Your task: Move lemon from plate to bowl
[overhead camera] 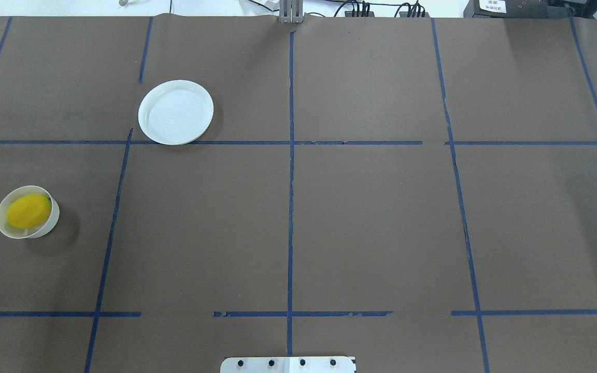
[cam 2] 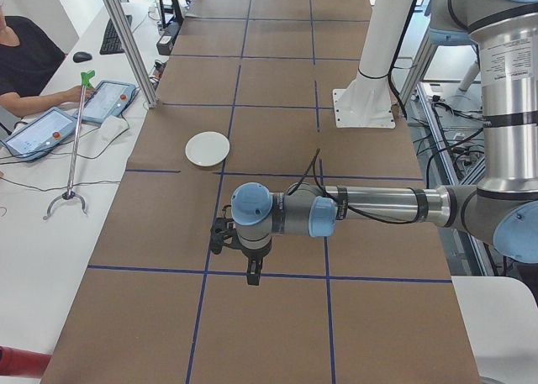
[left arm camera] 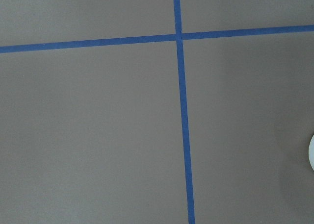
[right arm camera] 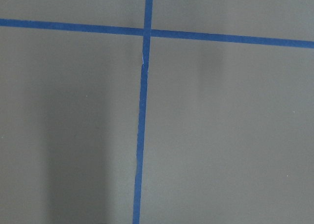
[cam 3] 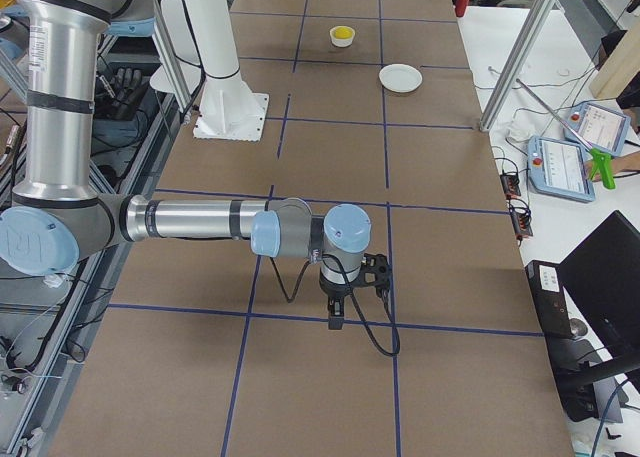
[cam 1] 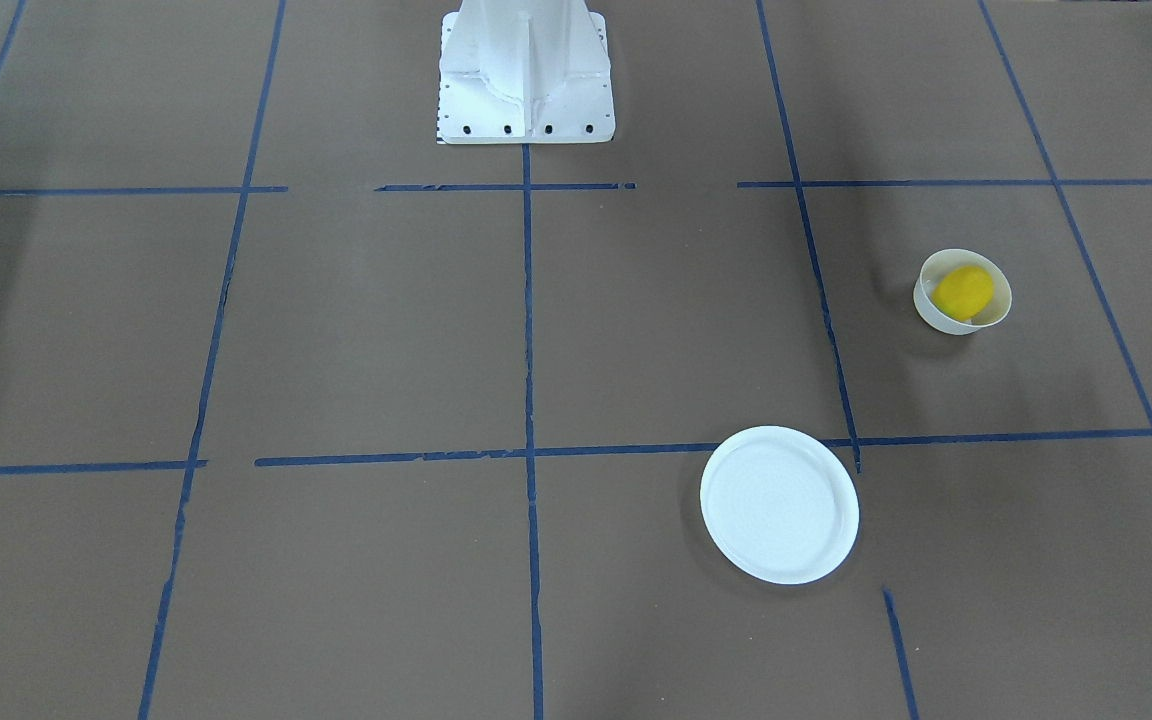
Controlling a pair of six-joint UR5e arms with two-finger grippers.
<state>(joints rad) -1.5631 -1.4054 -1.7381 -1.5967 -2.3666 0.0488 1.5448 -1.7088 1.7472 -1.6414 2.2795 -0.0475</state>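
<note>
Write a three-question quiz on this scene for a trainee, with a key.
1. True or false: the lemon lies in the bowl.
2. The plate holds: A. a lemon; B. nothing; C. a bowl.
3. Fill in: in the overhead view, the bowl is nearer the view's ____ edge than the plate is.

Key: 1. True. 2. B. 3. left.
</note>
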